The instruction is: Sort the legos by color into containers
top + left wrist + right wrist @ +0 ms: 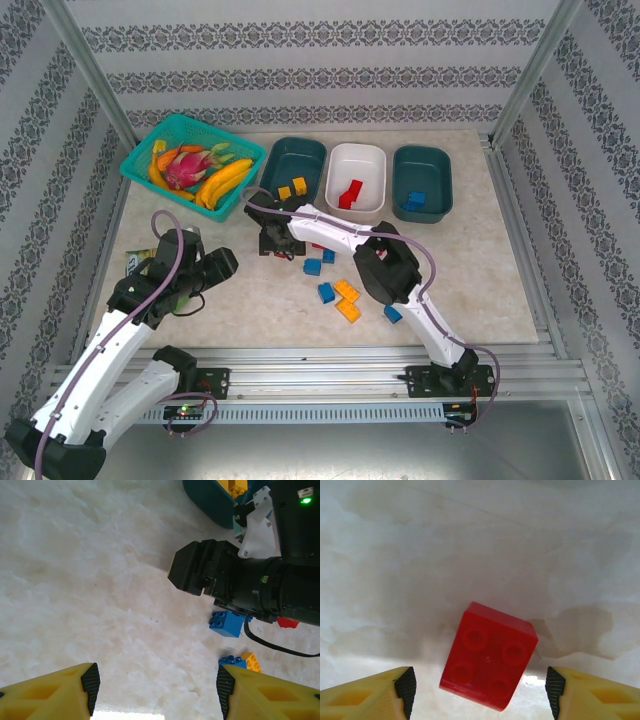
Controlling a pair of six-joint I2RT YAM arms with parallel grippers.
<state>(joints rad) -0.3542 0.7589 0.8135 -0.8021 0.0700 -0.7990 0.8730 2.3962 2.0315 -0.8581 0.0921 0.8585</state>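
Observation:
A red lego (489, 656) lies studs-up on the table between the spread fingers of my right gripper (480, 692), with a gap on each side; this gripper is open. From above, my right gripper (275, 243) hangs just in front of the left dark teal container (270, 160), which holds yellow legos. The white container (332, 175) holds two red ones and the right dark teal container (448, 185) a blue one. Several blue and orange legos (348, 300) lie loose mid-table. My left gripper (157, 687) is open over bare table, left of a blue lego (227, 623).
A bright teal basket of fruit (190, 160) stands at the back left. A snack packet (137, 262) lies beside my left arm. The right arm's black wrist (240, 580) crosses the left wrist view. Metal rails frame the table.

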